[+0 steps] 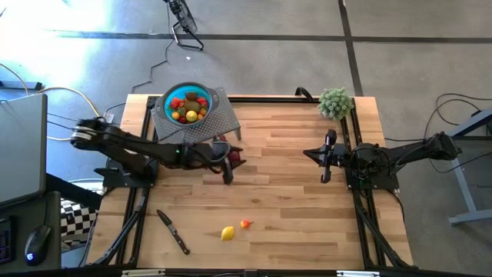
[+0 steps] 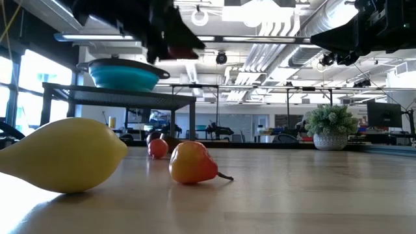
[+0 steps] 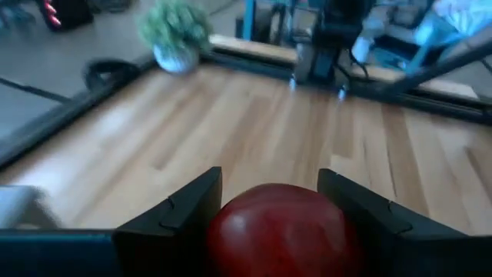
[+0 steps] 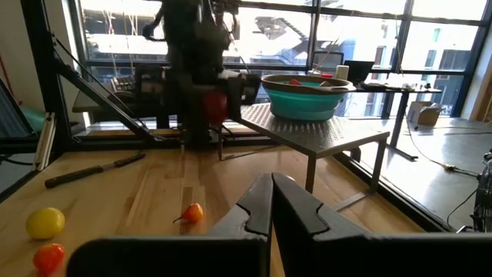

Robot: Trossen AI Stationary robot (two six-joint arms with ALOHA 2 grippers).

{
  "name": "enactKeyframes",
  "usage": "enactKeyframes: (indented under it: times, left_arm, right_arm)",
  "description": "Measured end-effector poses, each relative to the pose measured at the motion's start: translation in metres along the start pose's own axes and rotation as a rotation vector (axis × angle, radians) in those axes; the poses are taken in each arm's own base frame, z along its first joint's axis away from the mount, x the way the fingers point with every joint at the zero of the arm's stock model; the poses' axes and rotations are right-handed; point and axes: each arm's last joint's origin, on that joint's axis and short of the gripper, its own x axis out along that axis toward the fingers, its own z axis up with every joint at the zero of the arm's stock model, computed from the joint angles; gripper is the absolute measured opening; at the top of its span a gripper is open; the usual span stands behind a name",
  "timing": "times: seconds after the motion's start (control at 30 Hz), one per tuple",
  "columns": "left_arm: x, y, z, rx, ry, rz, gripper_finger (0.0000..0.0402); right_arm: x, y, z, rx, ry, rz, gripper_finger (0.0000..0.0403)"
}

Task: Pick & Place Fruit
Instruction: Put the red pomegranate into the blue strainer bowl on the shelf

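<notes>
The left gripper (image 1: pixel 231 159) hangs above the wooden table (image 1: pixel 292 200), just in front of the grey perforated stand (image 1: pixel 219 121), its two fingers (image 3: pixel 181 215) closed partway around a dark red fruit (image 3: pixel 280 231), probably an apple. The teal bowl (image 1: pixel 187 105) on the stand holds red, yellow, orange and dark fruits. A yellow lemon (image 1: pixel 227 233) and a small red-orange pear (image 1: pixel 246 224) lie near the table's front edge, close together, and a black-handled knife (image 1: pixel 174 231) lies to their left. The right gripper (image 1: pixel 328 158) waits at the table's right side with its fingers pressed together, holding nothing. A fuzzy green plant ball (image 1: pixel 335 101) sits at the far right corner.
</notes>
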Motion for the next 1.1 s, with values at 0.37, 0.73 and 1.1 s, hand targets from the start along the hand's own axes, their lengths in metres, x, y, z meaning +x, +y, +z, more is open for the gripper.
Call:
enactKeyframes:
  times: [0.37,0.73,1.1]
  left_arm:
    - [-0.051,0.017,0.055,0.141,-0.145,0.337,0.0203]
    - [-0.07,0.036,0.084,0.244,-0.098,0.917,0.0203]
    - [-0.059,0.101,0.074,0.061,0.006,0.951,0.0203]
  right_arm:
    - [0.0,0.0,0.0,0.0,-0.001,0.0,0.0003]
    - [0.0,0.0,0.0,0.0,0.0,0.0,0.0003]
    - [0.0,0.0,0.0,0.0,0.0,0.0,0.0002]
